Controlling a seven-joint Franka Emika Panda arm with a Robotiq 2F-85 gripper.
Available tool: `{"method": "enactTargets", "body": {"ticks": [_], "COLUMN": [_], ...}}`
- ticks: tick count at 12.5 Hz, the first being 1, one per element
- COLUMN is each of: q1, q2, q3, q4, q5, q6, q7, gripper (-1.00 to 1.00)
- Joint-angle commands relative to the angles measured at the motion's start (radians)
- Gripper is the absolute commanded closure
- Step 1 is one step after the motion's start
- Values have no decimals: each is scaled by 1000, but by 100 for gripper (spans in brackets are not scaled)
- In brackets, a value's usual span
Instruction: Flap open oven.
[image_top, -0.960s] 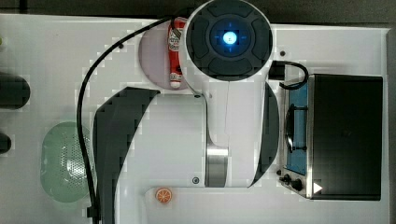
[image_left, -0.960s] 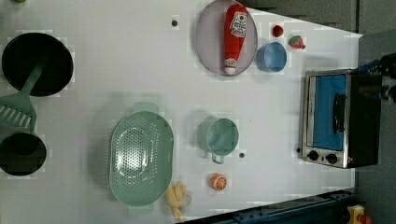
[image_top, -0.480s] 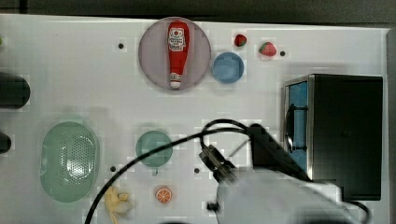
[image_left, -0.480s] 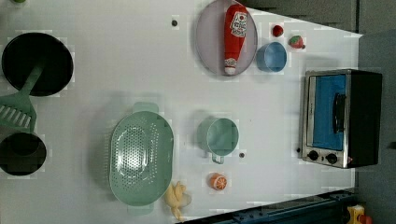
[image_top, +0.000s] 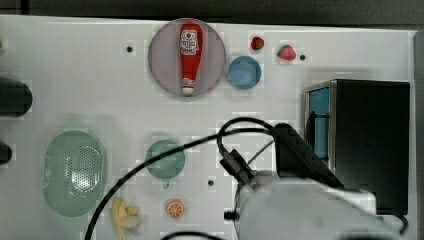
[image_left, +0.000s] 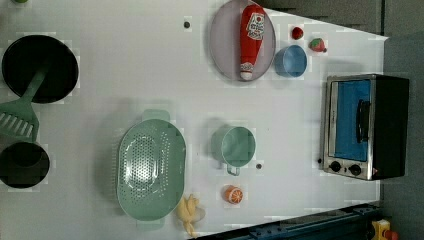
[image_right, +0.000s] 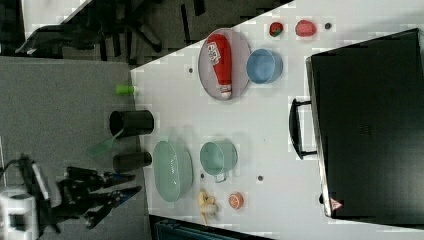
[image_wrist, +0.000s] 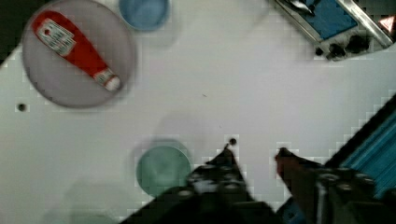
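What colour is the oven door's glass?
Blue, framed in silver, on the oven; the left view shows it best.

Claw (image_wrist: 254, 154) — fingers parted, gripping nothing, above table

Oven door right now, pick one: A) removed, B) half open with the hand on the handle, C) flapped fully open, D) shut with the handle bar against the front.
D. In the left view the oven shows its blue glass flush inside the silver frame, and the hand hangs open over the white table, clear of the handle.
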Motion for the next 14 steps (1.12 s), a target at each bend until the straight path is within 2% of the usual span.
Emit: {"method": "enactTargets", "body": {"ticks": [1,3,7,14], "q1": [-3,-3,-5,-17], "q2": [38,61,134,308], "q3": [-32,-67,-162,-328], "q4": [-28,-30,-40,-73], "q5": [-3,-3,-4,-34], "q6": [-4,0,58,368], "q7": [-42,-103,-466,-1067], "gripper": [65,65,65,65]}}
